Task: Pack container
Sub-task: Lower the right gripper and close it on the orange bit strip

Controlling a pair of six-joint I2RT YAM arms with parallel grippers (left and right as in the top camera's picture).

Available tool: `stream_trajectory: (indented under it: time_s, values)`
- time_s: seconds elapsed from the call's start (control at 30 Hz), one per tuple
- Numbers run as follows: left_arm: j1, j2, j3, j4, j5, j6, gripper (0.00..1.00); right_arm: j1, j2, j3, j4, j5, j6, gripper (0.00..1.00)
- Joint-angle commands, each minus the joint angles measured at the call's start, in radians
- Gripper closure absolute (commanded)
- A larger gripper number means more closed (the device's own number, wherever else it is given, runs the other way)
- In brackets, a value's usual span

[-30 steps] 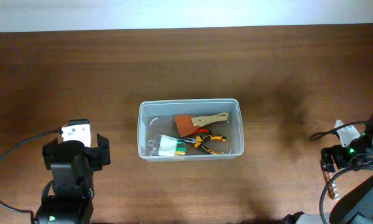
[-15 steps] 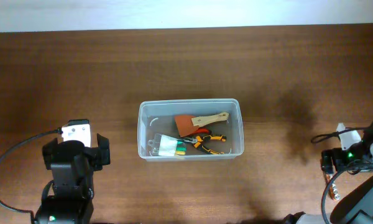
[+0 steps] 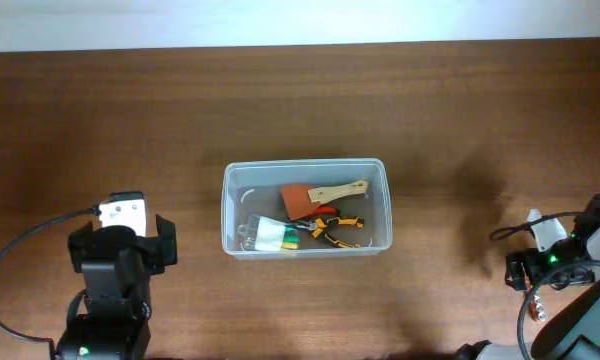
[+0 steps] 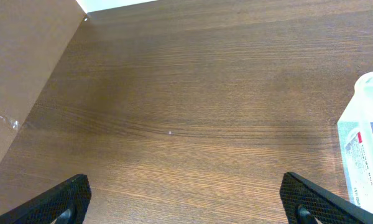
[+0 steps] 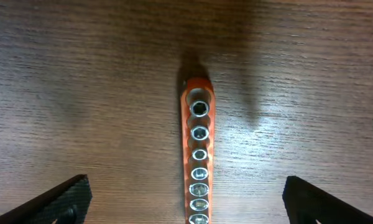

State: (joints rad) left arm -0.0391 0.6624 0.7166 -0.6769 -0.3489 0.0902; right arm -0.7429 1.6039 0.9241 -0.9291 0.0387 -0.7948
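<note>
The container (image 3: 305, 164), a clear plastic tub, stands at the table's middle. It holds a wooden-handled scraper (image 3: 320, 195), orange-handled pliers (image 3: 335, 228) and a small green and white item (image 3: 270, 234). The container's corner shows at the right of the left wrist view (image 4: 363, 143). My left gripper (image 3: 120, 245) is open and empty over bare table at the front left (image 4: 186, 202). My right gripper (image 3: 540, 268) is open at the front right. In the right wrist view its jaws (image 5: 189, 208) straddle an orange socket rail (image 5: 199, 155) with several silver sockets lying on the table, and do not touch it.
The brown wood table (image 3: 460, 110) runs to a pale wall edge at the back. A brown cardboard surface (image 4: 18, 68) stands at the left of the left wrist view. Cables trail from both arms.
My right arm has shifted slightly toward the front and left. My left arm and the container's contents have not moved.
</note>
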Motion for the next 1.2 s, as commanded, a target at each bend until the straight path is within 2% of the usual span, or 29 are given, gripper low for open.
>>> stream_trajectory:
  time_s: [0.0,0.7,1.17]
  values:
    - [-0.004,0.0,0.02,0.002,-0.007,0.016,0.01,-0.005,0.006,-0.007,0.005,-0.017,-0.017,0.01]
    - [-0.004,0.0,0.02,0.002,-0.007,0.016,0.01,-0.004,0.006,-0.006,0.076,-0.137,-0.017,0.02]
    - [-0.004,0.0,0.02,0.002,-0.007,0.016,0.01,-0.005,0.026,-0.026,0.121,-0.133,-0.04,0.01]
